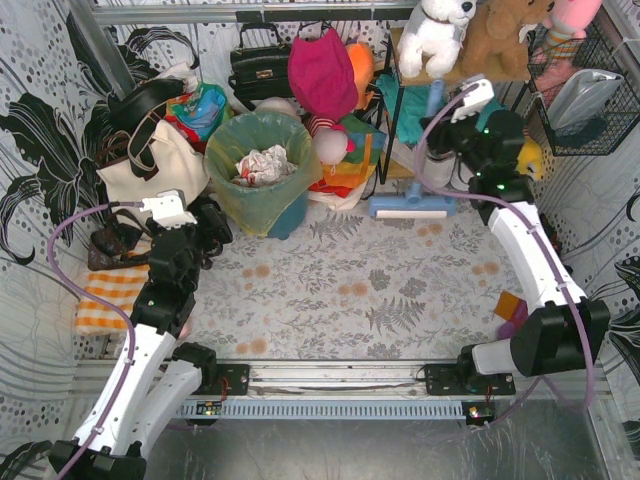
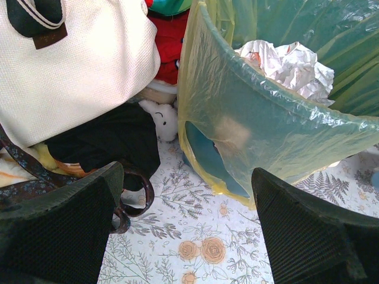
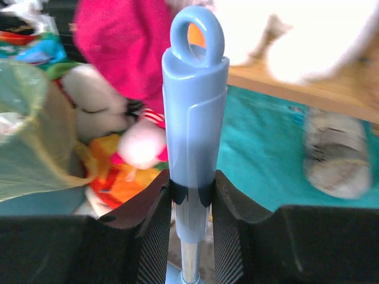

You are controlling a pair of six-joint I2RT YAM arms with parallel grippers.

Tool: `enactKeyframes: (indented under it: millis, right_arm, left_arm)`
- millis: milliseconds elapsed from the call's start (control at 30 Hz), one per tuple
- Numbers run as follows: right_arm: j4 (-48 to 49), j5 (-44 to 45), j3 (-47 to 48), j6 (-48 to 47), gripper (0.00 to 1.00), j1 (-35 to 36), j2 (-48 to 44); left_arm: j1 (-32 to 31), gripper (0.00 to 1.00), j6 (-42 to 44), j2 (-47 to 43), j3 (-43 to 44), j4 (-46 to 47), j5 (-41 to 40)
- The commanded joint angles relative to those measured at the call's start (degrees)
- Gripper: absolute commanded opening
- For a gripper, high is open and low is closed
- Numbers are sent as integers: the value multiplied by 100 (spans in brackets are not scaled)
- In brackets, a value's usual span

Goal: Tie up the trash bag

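Observation:
The trash bag [image 1: 262, 170] is a thin yellow-green liner, open-mouthed, folded over the rim of a round teal bin at the back left. Crumpled white paper [image 1: 260, 163] lies inside. In the left wrist view the bag [image 2: 266, 130] fills the upper right, with the paper [image 2: 290, 62] showing. My left gripper [image 1: 207, 235] is open and empty, high over the floral cloth just left and in front of the bag; it also shows in the left wrist view [image 2: 186, 236]. My right gripper [image 3: 190, 231] is shut on an upright light blue handle [image 3: 194, 106], far right of the bag [image 3: 29, 136].
A cream canvas tote [image 1: 150, 165] and a dark strap [image 2: 133, 195] sit left of the bin. Stuffed toys and a pink cloth [image 1: 322, 70] crowd the back. The blue handle's flat base [image 1: 410, 207] stands right of the bin. A wire basket [image 1: 585, 90] hangs at the right.

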Motion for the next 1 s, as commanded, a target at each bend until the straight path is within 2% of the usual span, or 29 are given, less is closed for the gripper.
enactKeyframes:
  millis: [0, 267, 633, 700, 800, 967]
  right_arm:
    - [346, -516, 74, 49, 11, -794, -213]
    - [583, -1504, 544, -128, 11, -1714, 345]
    - [699, -1654, 562, -800, 11, -1873, 737]
    - [743, -1615, 519, -853, 16, -1869, 761]
    - [970, -1422, 311, -819, 28, -1874, 721]
    - [1151, -1200, 26, -797, 37, -1872, 658]
  left_arm:
    - [-13, 98, 48, -22, 2, 157, -107]
    - [-13, 98, 75, -21, -11, 172, -98]
    - [-12, 98, 116, -38, -41, 220, -76]
    - [-11, 98, 123, -34, -35, 229, -68]
    - [-3, 98, 136, -59, -49, 234, -57]
    - [4, 98, 145, -103, -64, 253, -79]
